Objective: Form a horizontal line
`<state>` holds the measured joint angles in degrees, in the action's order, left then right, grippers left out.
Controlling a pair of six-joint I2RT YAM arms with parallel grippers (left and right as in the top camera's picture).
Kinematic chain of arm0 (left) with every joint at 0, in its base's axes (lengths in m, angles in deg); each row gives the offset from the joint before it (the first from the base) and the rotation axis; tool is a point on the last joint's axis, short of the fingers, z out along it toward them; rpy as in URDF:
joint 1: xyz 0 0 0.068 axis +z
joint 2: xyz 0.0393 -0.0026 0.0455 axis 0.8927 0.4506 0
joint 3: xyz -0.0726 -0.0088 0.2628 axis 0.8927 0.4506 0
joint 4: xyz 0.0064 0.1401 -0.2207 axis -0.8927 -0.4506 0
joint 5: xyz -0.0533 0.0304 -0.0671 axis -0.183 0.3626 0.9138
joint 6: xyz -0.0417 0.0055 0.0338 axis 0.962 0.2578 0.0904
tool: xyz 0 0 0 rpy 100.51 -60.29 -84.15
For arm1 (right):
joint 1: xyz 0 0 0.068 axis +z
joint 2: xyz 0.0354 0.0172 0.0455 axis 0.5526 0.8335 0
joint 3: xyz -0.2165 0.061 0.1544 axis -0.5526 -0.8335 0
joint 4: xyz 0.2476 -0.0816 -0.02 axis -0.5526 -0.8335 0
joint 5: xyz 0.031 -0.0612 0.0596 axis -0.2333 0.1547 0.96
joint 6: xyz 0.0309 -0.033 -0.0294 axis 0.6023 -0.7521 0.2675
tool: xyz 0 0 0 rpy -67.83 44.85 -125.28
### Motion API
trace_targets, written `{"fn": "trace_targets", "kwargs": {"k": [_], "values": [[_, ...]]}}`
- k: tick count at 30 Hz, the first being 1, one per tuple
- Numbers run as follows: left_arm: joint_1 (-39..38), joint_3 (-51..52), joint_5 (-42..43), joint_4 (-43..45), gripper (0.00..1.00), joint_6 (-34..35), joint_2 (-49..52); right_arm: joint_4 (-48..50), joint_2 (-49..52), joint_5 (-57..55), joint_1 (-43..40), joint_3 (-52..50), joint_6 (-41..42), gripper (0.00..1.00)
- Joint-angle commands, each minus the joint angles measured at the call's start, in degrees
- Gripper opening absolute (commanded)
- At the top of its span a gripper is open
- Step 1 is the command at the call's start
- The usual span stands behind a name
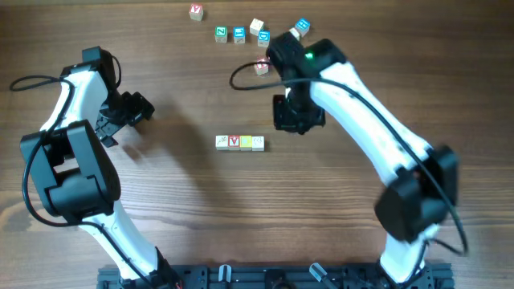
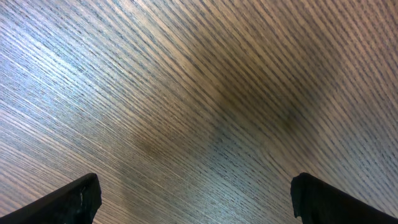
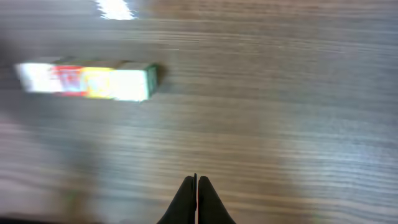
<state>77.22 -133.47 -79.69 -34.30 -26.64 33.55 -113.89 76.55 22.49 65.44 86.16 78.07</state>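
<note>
A short row of letter blocks (image 1: 240, 143) lies side by side on the wooden table near the middle; it also shows blurred in the right wrist view (image 3: 87, 81) at upper left. Several loose letter blocks (image 1: 239, 34) lie scattered at the far edge, one (image 1: 196, 11) apart to the left. My right gripper (image 3: 196, 182) is shut and empty, hovering over bare wood to the upper right of the row (image 1: 295, 120). My left gripper (image 2: 196, 196) is open and empty over bare wood at the far left (image 1: 132, 112).
A red-marked block (image 1: 262, 67) lies by the right arm's cable. A blue block (image 1: 302, 27) sits at the far edge behind the right arm. The arm bases stand at the near edge.
</note>
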Motion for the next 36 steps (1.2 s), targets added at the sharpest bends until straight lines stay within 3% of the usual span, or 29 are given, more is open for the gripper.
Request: {"fn": "trace_targets", "kwargs": {"k": [1,7,13,21,36], "values": [[0.2,0.0,-0.5,0.0,1.00,0.1,-0.5,3.5,-1.2,-4.4,4.8,-3.0,6.0,0.04],[0.2,0.0,-0.5,0.0,1.00,0.1,-0.5,22.0,-1.2,-1.1,8.4,-20.4,12.0,0.04],[0.2,0.0,-0.5,0.0,1.00,0.1,-0.5,35.2,-1.2,5.0,8.4,-31.0,15.1,0.04],[0.2,0.0,-0.5,0.0,1.00,0.1,-0.5,42.9,-1.1,4.5,8.4,-31.7,16.5,0.04],[0.2,0.0,-0.5,0.0,1.00,0.1,-0.5,43.5,-1.1,2.1,10.9,-31.8,16.8,0.04]]}}
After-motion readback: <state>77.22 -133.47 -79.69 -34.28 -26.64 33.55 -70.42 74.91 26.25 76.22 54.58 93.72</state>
